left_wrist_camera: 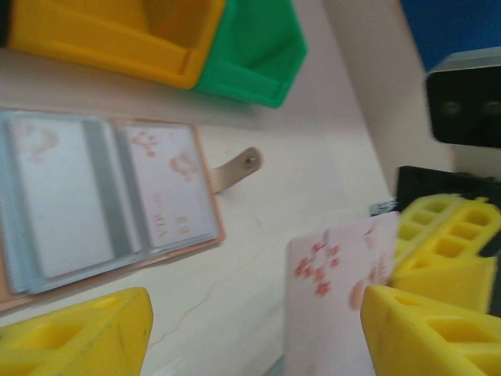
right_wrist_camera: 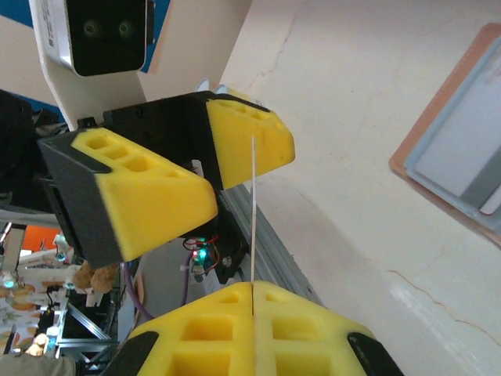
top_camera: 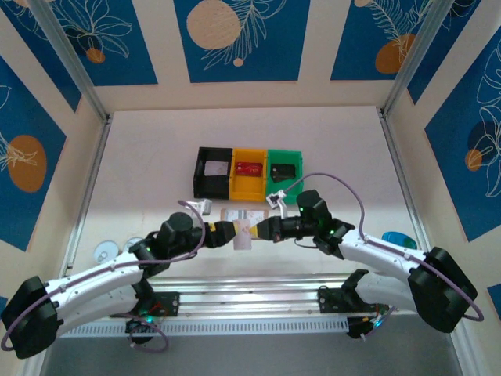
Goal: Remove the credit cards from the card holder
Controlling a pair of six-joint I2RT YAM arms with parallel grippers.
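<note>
Over the middle of the table [top_camera: 156, 157], a little in from its near edge, the two arms meet tip to tip with a single card [left_wrist_camera: 337, 305] standing on edge in the air between them. The right gripper [right_wrist_camera: 252, 298] is clamped on it, yellow fingers pressed together and the card's thin white edge rising straight out of the seam. The left gripper [top_camera: 229, 233] has its fingers well apart. The card's free end sits close to the inner face of one of them, and I cannot tell whether it touches.

The card holder [left_wrist_camera: 213, 196] lies opened flat on the table just beyond the grippers, between them and the row of bins toward the far edge, its snap tab [left_wrist_camera: 239, 166] sticking out sideways. One clear pocket shows a pale card [left_wrist_camera: 59, 204], the other a flowered card [left_wrist_camera: 168, 188], so by my reading the job is only partly done. The black bin [top_camera: 213, 190], yellow bin [top_camera: 249, 190] and green bin [top_camera: 283, 186] each have something lying inside.

This looks like a mid-air pass of a freed card, one gripper holding and the other open around it. Next, exactly one gripper should own the card while the other pulls clear without knocking it askew. Then comes a carry out over the bins and a release, before anyone returns to the holder for the sleeved cards.
</note>
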